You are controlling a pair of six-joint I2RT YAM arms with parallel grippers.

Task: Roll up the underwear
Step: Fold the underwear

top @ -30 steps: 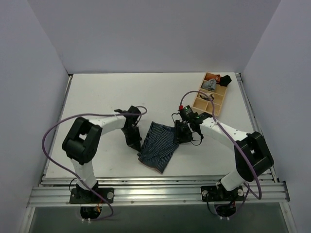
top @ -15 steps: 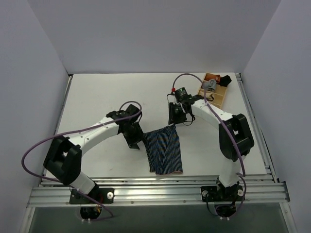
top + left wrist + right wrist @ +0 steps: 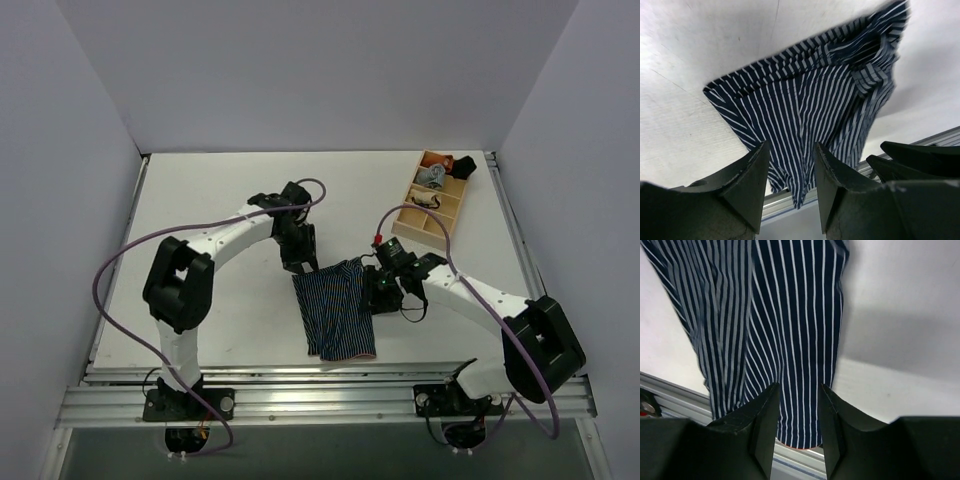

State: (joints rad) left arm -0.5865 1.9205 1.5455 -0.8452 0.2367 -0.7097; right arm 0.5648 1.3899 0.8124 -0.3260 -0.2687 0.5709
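The underwear (image 3: pixel 335 315), navy with thin white stripes, lies spread flat near the table's front edge; a thin red hem shows at its near end. My left gripper (image 3: pixel 300 263) hovers at its far left corner with jaws open and nothing between them. In the left wrist view the underwear (image 3: pixel 810 100) spreads out beyond the left gripper (image 3: pixel 791 146). My right gripper (image 3: pixel 378 292) stands over the cloth's right edge. In the right wrist view the right gripper (image 3: pixel 799 387) is open, and the underwear (image 3: pixel 780 315) lies flat beneath it.
A wooden divided box (image 3: pixel 433 205) stands at the far right, with small rolled garments (image 3: pixel 440 172) in its far compartments. An aluminium rail (image 3: pixel 320 395) runs along the table's near edge. White walls close in the left, far and right sides.
The underwear went from a skewed heap to lying flat and squared. The left gripper opened and moved to the far left corner; the right gripper swung far, then came back to the right edge.
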